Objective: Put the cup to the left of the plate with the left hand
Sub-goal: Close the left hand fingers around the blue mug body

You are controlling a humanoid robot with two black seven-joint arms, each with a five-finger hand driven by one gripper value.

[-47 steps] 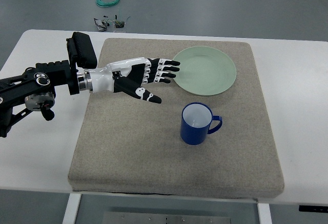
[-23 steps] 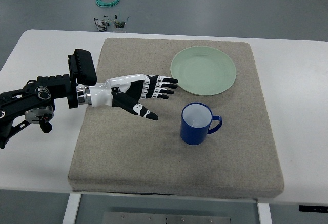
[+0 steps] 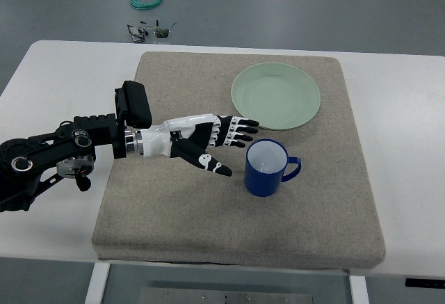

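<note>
Blue handled cup [image 3: 265, 169], white inside, upright beside spread-fingered left robot hand [image 3: 208, 139].

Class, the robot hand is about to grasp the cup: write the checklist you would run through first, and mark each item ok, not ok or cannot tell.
1. Left robot hand open, holding nothing: ok.
2. Blue cup upright on the beige mat: ok.
3. Cup handle points right, away from the hand: ok.
4. Mat left of the green plate free for the cup: ok.
5. Fingers touching the cup: not ok, a small gap remains.
6. Cup empty: cannot tell for sure, though the inside looks white and bare.
</note>
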